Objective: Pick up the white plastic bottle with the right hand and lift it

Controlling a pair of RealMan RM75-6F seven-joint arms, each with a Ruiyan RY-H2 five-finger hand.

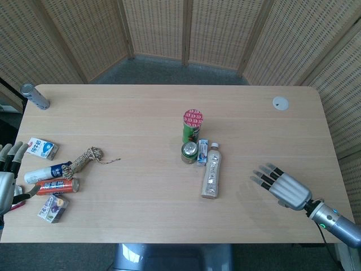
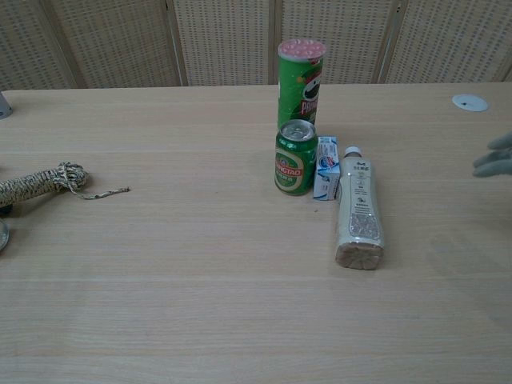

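Observation:
The white plastic bottle (image 1: 211, 175) (image 2: 358, 209) lies on its side near the table's middle, cap pointing away from me. My right hand (image 1: 282, 186) hovers over the table to the right of it, fingers spread and pointing left, holding nothing; only its fingertips (image 2: 494, 157) show at the right edge of the chest view. My left hand (image 1: 5, 172) sits at the far left table edge, fingers apart, empty.
A green can (image 1: 189, 152), a tall green tube (image 1: 192, 125) and a small blue-white carton (image 1: 202, 151) stand near the bottle's cap end. A rope bundle (image 1: 84, 158), cartons and tubes (image 1: 51, 178) lie at the left. A grey cylinder (image 1: 35, 96) and white disc (image 1: 280, 103) are at the far corners.

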